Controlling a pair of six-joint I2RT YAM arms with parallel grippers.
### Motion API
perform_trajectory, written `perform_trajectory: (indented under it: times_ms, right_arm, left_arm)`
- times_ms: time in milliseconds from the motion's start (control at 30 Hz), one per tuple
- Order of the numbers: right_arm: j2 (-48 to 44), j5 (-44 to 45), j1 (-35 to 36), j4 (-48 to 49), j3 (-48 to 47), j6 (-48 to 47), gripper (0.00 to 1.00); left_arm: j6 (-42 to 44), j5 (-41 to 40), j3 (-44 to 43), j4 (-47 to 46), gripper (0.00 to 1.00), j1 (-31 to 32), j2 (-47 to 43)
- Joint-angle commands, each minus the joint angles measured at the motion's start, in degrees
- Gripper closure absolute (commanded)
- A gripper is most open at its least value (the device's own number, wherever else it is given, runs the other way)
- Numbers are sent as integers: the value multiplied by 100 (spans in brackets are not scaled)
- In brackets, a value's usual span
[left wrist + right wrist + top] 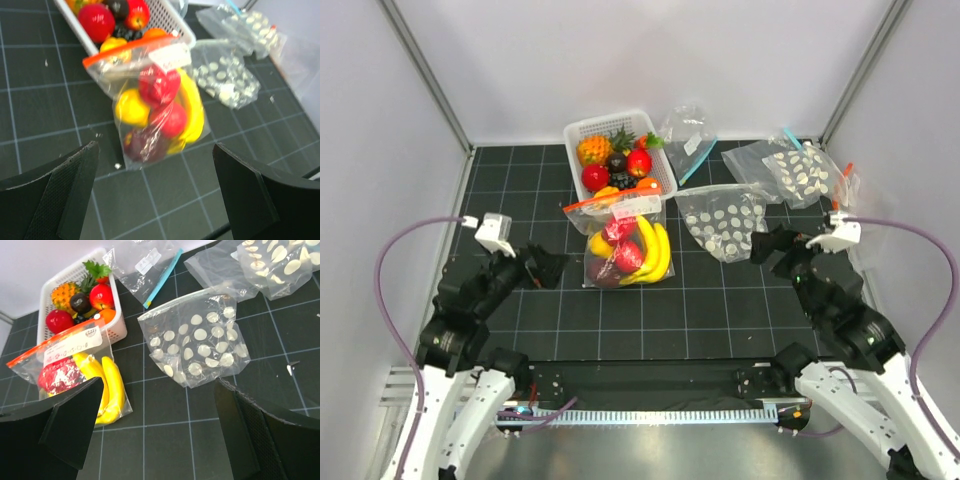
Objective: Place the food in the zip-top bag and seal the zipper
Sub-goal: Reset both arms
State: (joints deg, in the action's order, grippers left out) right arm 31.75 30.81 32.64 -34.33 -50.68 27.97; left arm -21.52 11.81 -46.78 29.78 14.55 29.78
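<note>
The zip-top bag (625, 245) lies on the mat in front of the basket, its orange-red zipper (612, 198) along the far edge with a white label below it. Inside are a yellow banana bunch (658, 252), red fruits (620, 232), a small yellow fruit and a dark maroon fruit (603, 272). It also shows in the left wrist view (155, 107) and the right wrist view (75, 370). My left gripper (552, 266) is open and empty, left of the bag. My right gripper (768, 246) is open and empty, right of it.
A white basket (662, 160) behind the bag holds more toy fruit. A clear bag with a blue strip (688, 140) lies to its right. Clear bags dotted with white discs (725, 220) (798, 172) lie at centre right and far right.
</note>
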Motion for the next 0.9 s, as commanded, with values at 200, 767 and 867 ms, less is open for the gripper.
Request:
perform_trajectory:
  times_ms: [200,767,867]
  right_arm:
    - [-1302,-357,-12,154,1516,517,1]
    - [-1593,-268,-12,-215,1244,719,0]
    - [-1487,-277,-12,-232,1218,745,0]
  left_arm:
    - [482,102,319,538,0,4,-1457]
    - [447,93,407,467,0,48,-1677]
    - [438,111,416,459,0,48,-1572]
